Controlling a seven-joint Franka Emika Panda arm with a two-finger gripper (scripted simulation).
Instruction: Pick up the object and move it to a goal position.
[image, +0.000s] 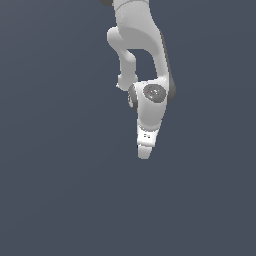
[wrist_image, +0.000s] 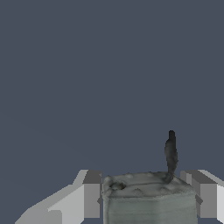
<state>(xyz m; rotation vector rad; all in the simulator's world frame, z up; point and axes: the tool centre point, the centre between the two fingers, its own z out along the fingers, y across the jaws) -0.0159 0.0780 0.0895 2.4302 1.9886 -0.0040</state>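
Claw first: in the exterior view our white robot claw (image: 144, 152) hangs at the end of the white jointed arm (image: 137, 45), pointing down over the plain dark blue-grey floor (image: 50, 175). From this side we cannot see the fingers well, and we cannot see the little block at all. The claw hides it, or it is too small to make out. We also see no mark for the goal place, so we cannot tell how near it is.

In the wrist view we see much more. The small boxy grey block (wrist_image: 149, 199) with a rough, mottled top sits right between our two pale grey fingers (wrist_image: 91, 197). One finger is on each side of it, and both look pressed against it or very nearly so. The claw is wide open around the block. A thin dark stalk (wrist_image: 170, 153) stands up from one corner of the block. Behind it there is only the same dark floor.

So we think the grabbing part is done. We cannot say for sure if the block is lifted off the floor yet. What is left is to carry it to the goal place.
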